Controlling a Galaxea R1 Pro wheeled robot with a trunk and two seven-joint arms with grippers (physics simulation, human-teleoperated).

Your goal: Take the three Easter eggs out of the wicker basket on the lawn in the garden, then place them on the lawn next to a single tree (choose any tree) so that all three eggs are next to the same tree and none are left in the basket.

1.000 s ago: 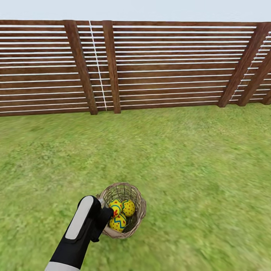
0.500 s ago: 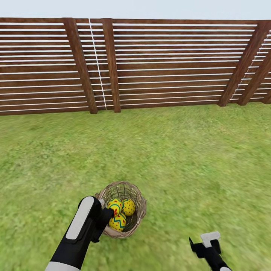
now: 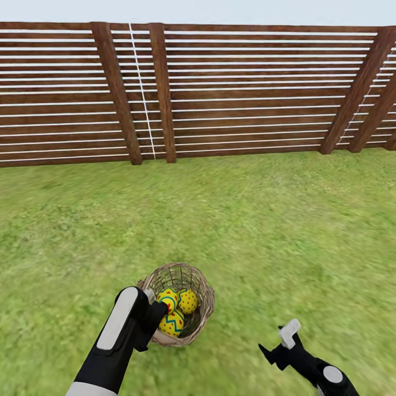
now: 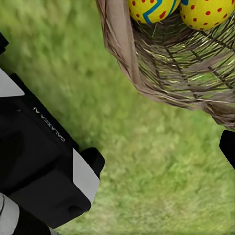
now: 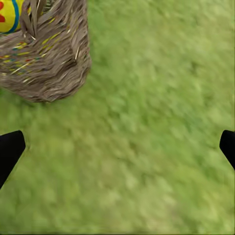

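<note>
Wicker basket point(image 3: 179, 302) sits on the lawn point(image 3: 264, 231), all three Easter eggs point(image 3: 176, 308) inside it. Left gripper point(image 3: 153, 314) is at the basket's near-left rim, apparently touching it (can't tell whether its fingers are apart or together, they're hidden behind the wrist). Risk: the loose weave is light, so a push on that rim could tip the basket or roll the eggs out. Right gripper point(image 3: 278, 344) hangs over bare grass well right of the basket, fingers spread wide, holding nothing. No tree visible, just the slat fence point(image 3: 247, 93).

Slatted brown fence point(image 3: 247, 93) (pale sky point(image 3: 220, 11) above)
</note>
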